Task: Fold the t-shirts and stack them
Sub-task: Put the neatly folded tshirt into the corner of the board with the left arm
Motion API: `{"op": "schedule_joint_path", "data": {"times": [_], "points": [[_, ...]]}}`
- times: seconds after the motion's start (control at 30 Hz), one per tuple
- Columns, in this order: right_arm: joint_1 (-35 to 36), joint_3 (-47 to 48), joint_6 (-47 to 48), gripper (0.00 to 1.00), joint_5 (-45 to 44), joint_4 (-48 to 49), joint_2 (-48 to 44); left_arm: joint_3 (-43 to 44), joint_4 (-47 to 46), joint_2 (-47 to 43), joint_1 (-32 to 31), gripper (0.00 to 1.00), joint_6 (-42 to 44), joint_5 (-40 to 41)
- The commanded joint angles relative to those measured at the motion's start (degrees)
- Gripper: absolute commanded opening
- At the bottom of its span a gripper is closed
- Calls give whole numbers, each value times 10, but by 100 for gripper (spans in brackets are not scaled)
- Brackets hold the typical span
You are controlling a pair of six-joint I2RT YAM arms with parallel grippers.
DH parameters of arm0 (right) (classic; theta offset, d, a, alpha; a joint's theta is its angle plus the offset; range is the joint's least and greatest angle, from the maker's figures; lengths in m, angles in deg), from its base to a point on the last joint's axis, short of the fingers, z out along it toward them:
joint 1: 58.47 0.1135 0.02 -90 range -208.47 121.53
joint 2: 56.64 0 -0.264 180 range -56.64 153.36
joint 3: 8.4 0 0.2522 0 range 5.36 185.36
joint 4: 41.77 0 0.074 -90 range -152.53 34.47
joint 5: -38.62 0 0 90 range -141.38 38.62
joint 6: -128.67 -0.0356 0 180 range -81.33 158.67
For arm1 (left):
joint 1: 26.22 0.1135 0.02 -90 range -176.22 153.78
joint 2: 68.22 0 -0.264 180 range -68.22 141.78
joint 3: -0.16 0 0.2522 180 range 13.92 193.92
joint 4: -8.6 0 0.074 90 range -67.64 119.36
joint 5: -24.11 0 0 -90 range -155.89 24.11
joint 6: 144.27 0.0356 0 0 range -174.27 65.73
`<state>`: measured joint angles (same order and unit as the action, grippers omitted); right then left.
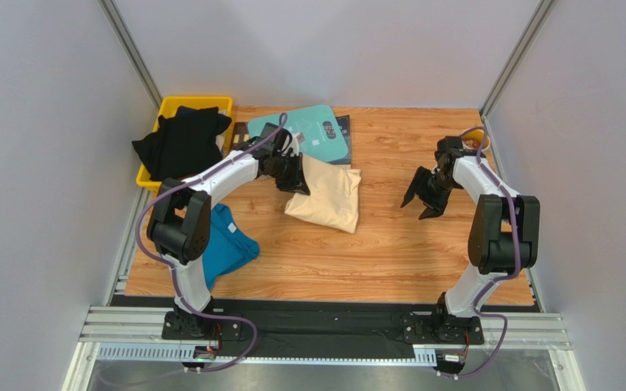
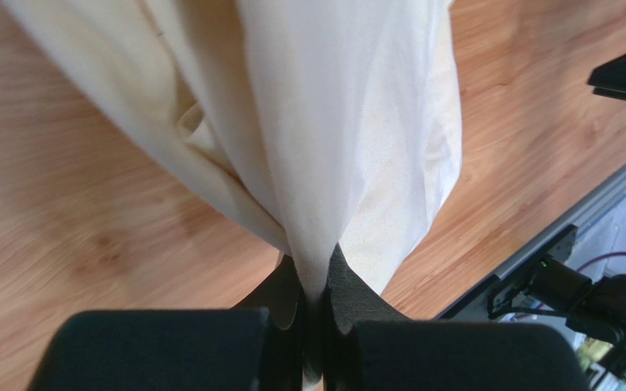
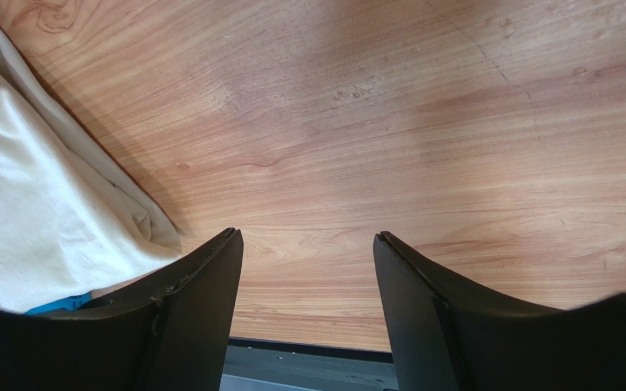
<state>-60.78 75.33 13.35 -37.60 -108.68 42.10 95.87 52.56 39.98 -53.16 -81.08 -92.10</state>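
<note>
Status: left pincer clenched on cream shirt, right pincer released

Left pincer (image 2: pixel 315 326) is clamped on a gathered edge of the cream-yellow t-shirt (image 1: pixel 328 199). In the left wrist view the cloth runs straight into the closed jaws, and the two dark pads press against each other with only fabric between them. The gripped edge is lifted. The rest of the shirt, folded into a rough rectangle, rests on the desk (image 1: pixel 422 252) around the middle, nearer the far edge than the near one.

Right pincer (image 3: pixel 304 236) stands with its jaws apart and nothing between them. It hangs above bare wood toward the right edge of the desk, well apart from the cream-yellow shirt. The right wrist view shows that shirt at the left of the picture, beyond the left finger.

The teal-blue t-shirt (image 1: pixel 226 244) lies folded by the left edge of the desk, toward the near-left corner, partly hidden under the left arm (image 1: pixel 210 175).

The black t-shirts (image 1: pixel 181 142) sit heaped in a yellow bin (image 1: pixel 198 101) at the far-left corner, with cloth spilling over its rim.

A teal board (image 1: pixel 320 130) with white print lies flat at the far edge, just beyond the gripped shirt.
</note>
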Motion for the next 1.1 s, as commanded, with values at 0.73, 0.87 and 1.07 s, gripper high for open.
{"op": "schedule_joint_path", "data": {"times": [0.73,0.87,1.07], "points": [[7,105,-15,64,97,-6,101,-191,165,-259,103,0,-55,216],[7,108,-17,64,107,-6,111,-190,201,-278,116,0,-69,252],[8,102,-22,64,117,-5,116,-187,248,-313,146,0,-90,281]]}}
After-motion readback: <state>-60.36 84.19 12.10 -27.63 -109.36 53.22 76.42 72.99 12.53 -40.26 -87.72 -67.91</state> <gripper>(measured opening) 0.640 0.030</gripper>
